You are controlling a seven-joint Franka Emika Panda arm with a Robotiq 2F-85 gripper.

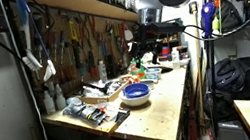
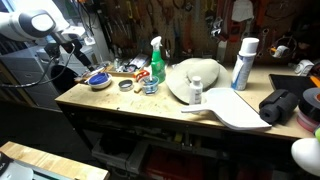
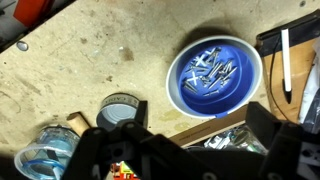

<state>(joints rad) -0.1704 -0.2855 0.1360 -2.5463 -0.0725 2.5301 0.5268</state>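
Observation:
My gripper [image 3: 185, 150] is open and empty, its two black fingers wide apart at the bottom of the wrist view. It hovers above the wooden workbench [image 3: 90, 60], just beside a blue bowl [image 3: 213, 75] with several metal screws in it. The bowl shows in both exterior views [image 1: 136, 93] [image 2: 98, 80], with the gripper [image 1: 145, 44] [image 2: 80, 45] above it. A shallow metal tin [image 3: 122, 110] lies left of the bowl. A clear bag of hardware [image 3: 235, 142] on a cardboard piece lies beside the right finger.
A clear plastic cup [image 3: 45, 160] stands by the metal tin. In an exterior view, a green spray bottle [image 2: 156, 62], a white hat [image 2: 195, 78], a white canister [image 2: 243, 62] and a black object [image 2: 280, 105] stand along the bench. Tools hang on the back wall [image 1: 79, 37].

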